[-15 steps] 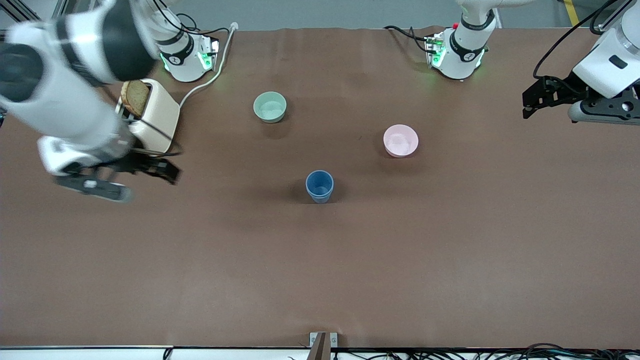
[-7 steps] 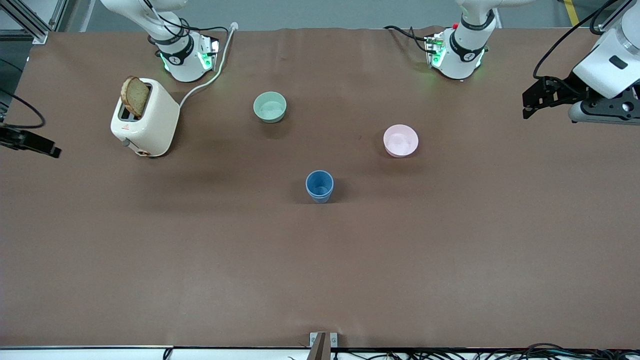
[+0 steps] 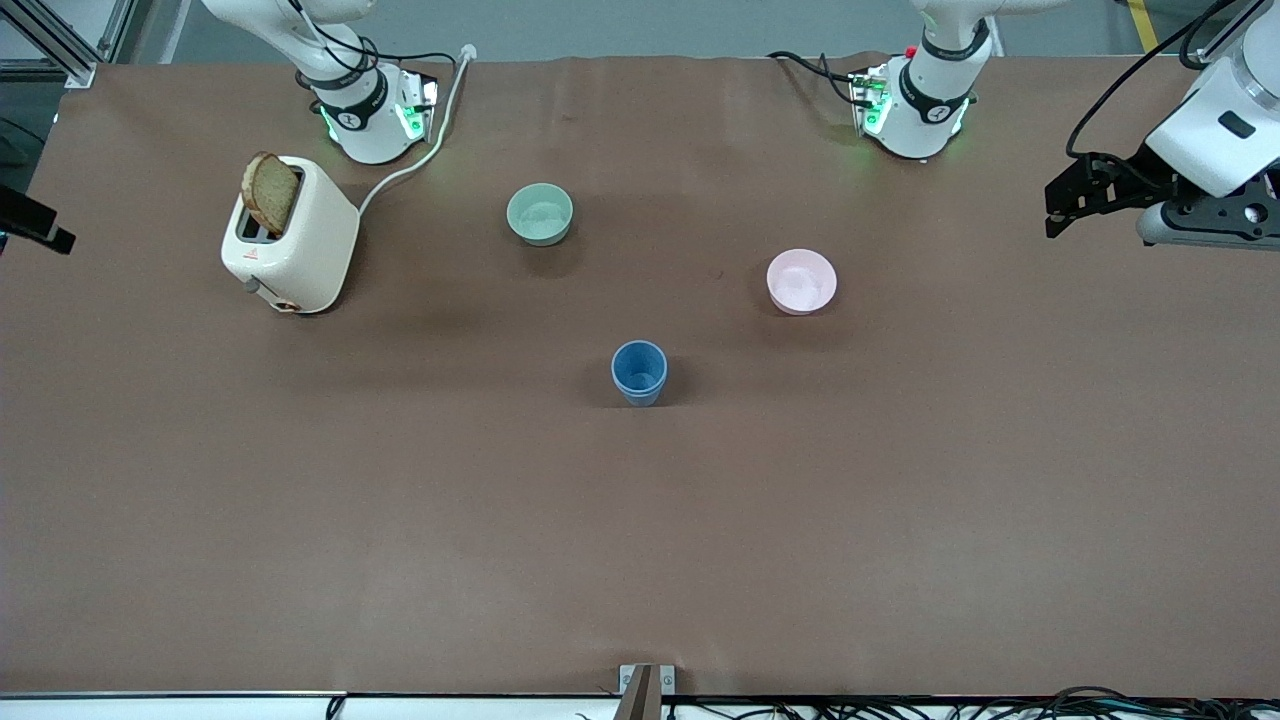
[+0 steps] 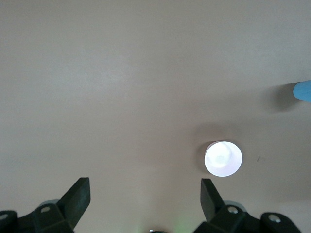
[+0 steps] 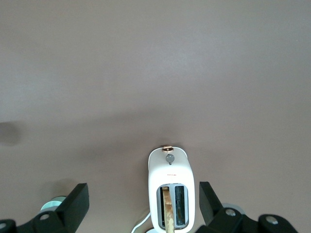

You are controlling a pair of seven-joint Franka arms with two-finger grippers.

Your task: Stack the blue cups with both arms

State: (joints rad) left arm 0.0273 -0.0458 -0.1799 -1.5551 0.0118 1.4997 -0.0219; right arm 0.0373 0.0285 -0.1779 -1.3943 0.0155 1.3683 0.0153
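One blue cup shape stands upright mid-table; I cannot tell whether a second cup sits inside it, and no other blue cup shows. Its edge shows in the left wrist view. My left gripper hangs open and empty over the left arm's end of the table; its wrist view shows the jaws wide apart over bare table. My right gripper is at the table's edge at the right arm's end, mostly out of the front view; its wrist view shows it open and empty.
A cream toaster with a bread slice stands near the right arm's base, also in the right wrist view. A pale green bowl and a pale pink bowl stand farther from the camera than the cup.
My right arm has swung away from beside the toaster, out past the table's edge at its own end. The left arm and the cup have not moved.
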